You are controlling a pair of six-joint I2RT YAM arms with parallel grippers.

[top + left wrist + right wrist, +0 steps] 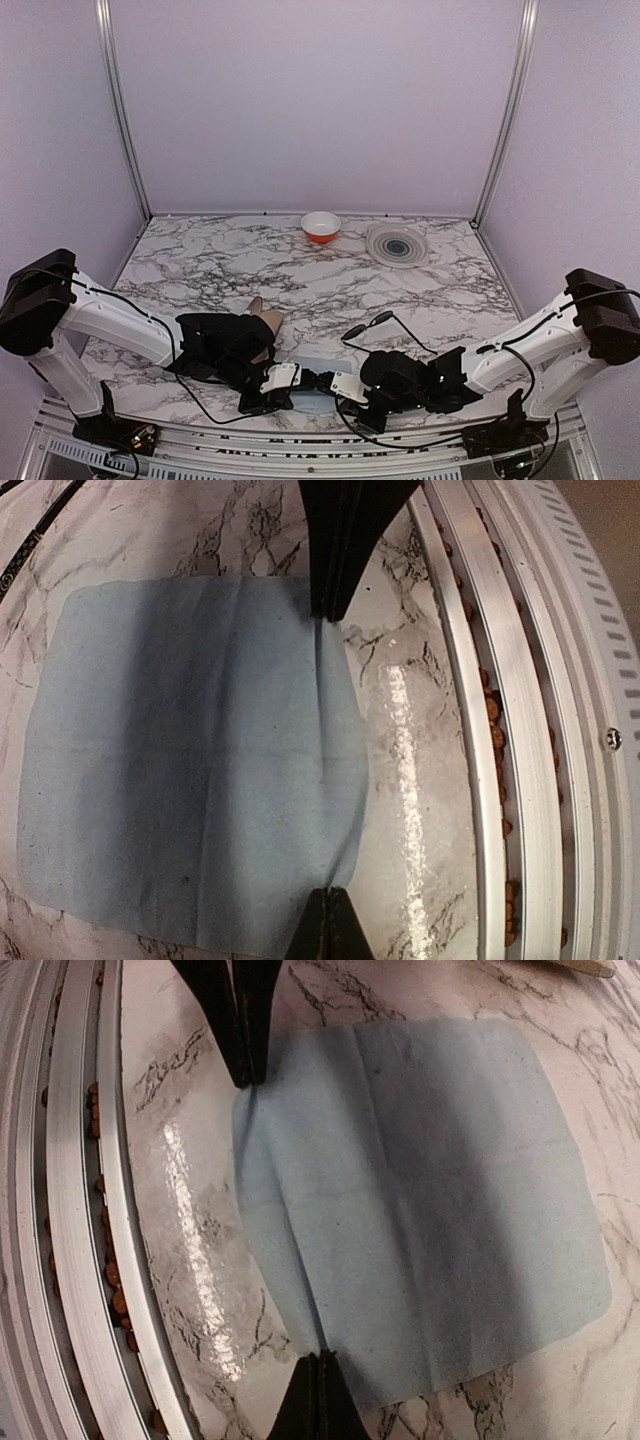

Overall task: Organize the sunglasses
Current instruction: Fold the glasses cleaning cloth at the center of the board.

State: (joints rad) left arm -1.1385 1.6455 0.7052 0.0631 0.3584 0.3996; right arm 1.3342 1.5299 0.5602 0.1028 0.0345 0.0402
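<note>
On the left, the brown case (266, 320) lies partly hidden behind the left arm and is not involved in this step. The left gripper (303, 381) is low over the near edge of the counter (300, 270), its fingers pressed together. A raised crease of the blue cloth (190, 760) runs straight into their seam, so I judge that it pinches a fold of the cloth. The right gripper (326, 383) faces it, just beside it, and is likewise pressed shut on a crease near the cloth's other edge. The sunglasses (372, 326) lie open on the counter just behind the right gripper, apart from the cloth and untouched. To handle the cloth well, I should:

- Raise both wrists at the same rate, so that neither pinch takes the whole load.
- Confirm that each fold holds before travelling.
- Keep the cloth lightly taut between the grippers.
- Steer the right arm clear of the thin frame, which any sideways sweep could snag.
</note>
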